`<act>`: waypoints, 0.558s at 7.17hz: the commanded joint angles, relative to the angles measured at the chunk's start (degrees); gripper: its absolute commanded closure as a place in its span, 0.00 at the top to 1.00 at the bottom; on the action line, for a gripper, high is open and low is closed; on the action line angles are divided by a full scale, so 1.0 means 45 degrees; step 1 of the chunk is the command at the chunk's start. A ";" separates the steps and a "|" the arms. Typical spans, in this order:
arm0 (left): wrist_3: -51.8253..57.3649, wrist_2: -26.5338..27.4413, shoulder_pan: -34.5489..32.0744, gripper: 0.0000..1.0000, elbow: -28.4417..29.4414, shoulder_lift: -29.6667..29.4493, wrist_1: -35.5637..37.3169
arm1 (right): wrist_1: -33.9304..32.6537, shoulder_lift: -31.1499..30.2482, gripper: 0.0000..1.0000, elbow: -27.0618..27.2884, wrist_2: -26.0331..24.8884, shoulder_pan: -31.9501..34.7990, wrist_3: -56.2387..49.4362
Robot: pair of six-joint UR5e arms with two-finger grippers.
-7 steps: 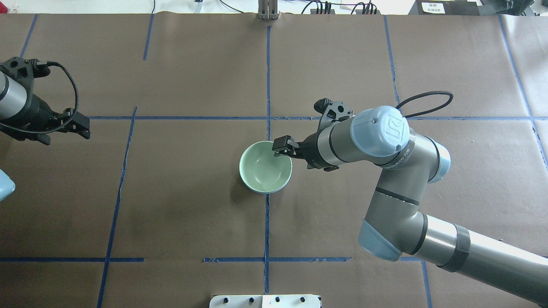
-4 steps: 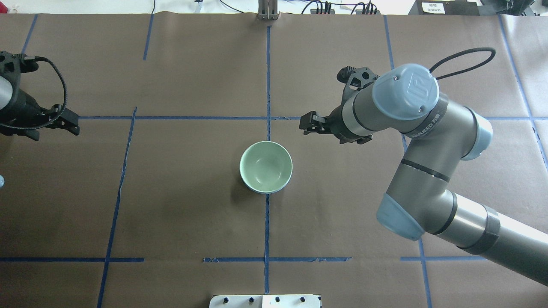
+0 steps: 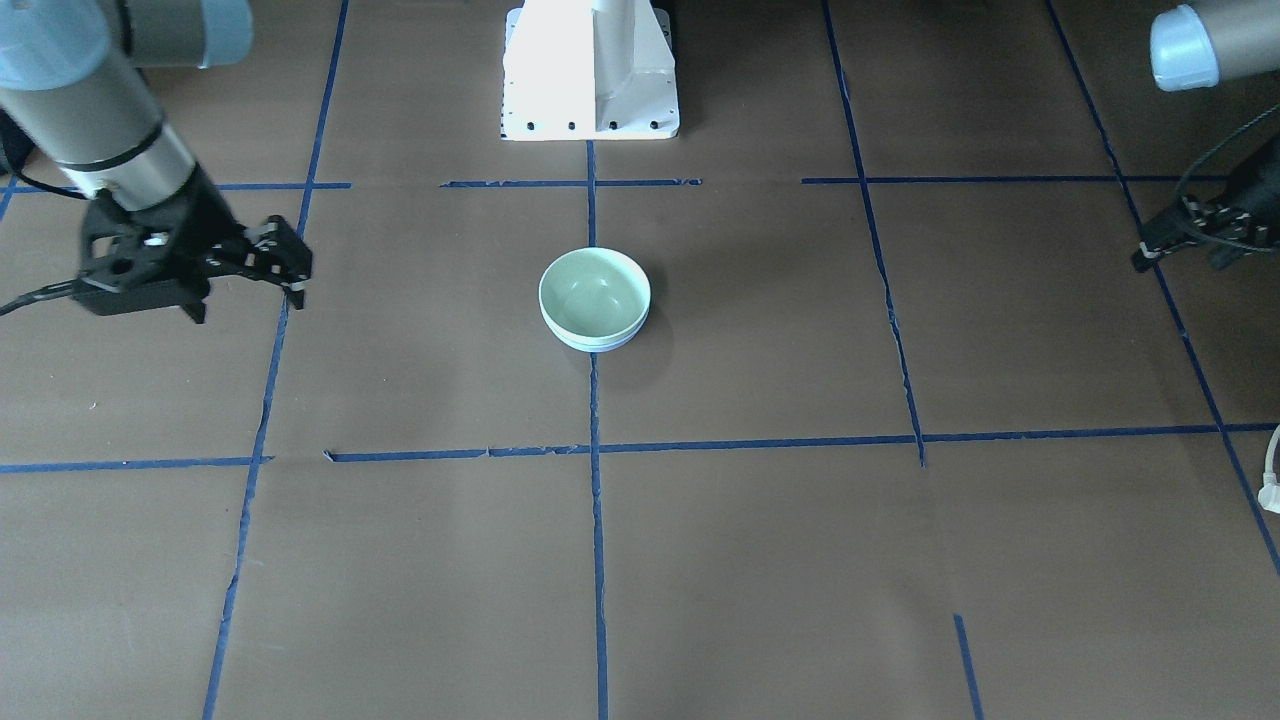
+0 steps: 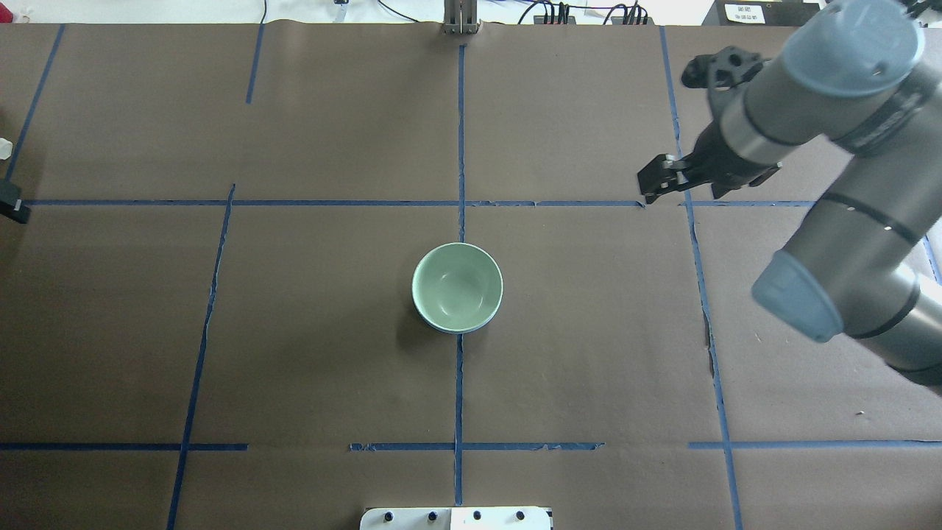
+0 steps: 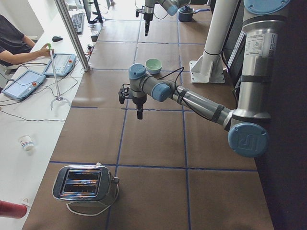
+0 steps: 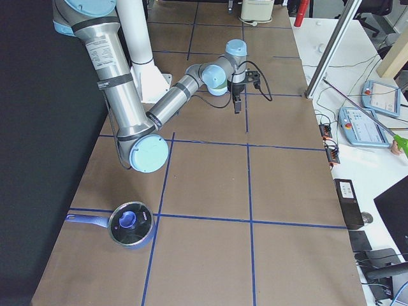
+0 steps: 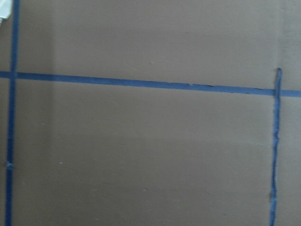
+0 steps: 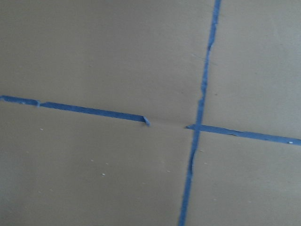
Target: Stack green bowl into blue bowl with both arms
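The green bowl (image 4: pixel 457 288) sat in the middle of the brown bench (image 4: pixel 309 331), right on a long blue tape line (image 4: pixel 458 397). It sat inside the blue bowl (image 4: pixel 450 330). Only a thin blue edge peeked out from under it on one side. Both bowls stood upright, and the green one had nothing in it.

No pincer touched the bowls. The right pincer (image 3: pixel 298 272) hung above the bench, well away from the bowls, over a crossing of tape lines. Its two black fingers were spread wide, and nothing was between them. The right arm (image 4: pixel 846 221) bent back toward the bench's edge.

The left pincer (image 3: pixel 1148 258) was far off on the other side, at the very edge of the front view. It pointed down at the bench and held nothing. Its fingers were spread wide. The left arm (image 5: pixel 192 98) reached out long and low over the bench.

Both wrist views showed only brown bench and blue tape, but for a bit of something white in the corner of the left one.

The white stand (image 3: pixel 590 70) of the robot stood behind the bowls. A shiny toaster (image 5: pixel 84 184) sat at the left end of the bench. A blue pot (image 6: pixel 131 223) with a lid sat at the right end.
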 commanded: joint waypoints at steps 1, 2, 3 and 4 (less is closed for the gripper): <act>0.3612 -0.0875 -0.2278 1.00 0.2084 0.0118 -0.0005 | -0.0009 -0.2459 1.00 -0.0108 0.1771 0.2905 -0.4853; 0.4534 -0.0895 -0.2847 1.00 0.2807 0.0118 -0.0005 | 0.0011 -0.3418 1.00 -0.0477 0.2375 0.4135 -0.7097; 0.4639 -0.0895 -0.3047 1.00 0.3317 0.0118 -0.0005 | 0.0011 -0.4510 1.00 -0.0751 0.2517 0.5385 -0.8667; 0.4641 -0.0915 -0.3145 1.00 0.3342 0.0292 0.0208 | 0.0030 -0.4869 1.00 -0.1295 0.3214 0.5996 -0.8798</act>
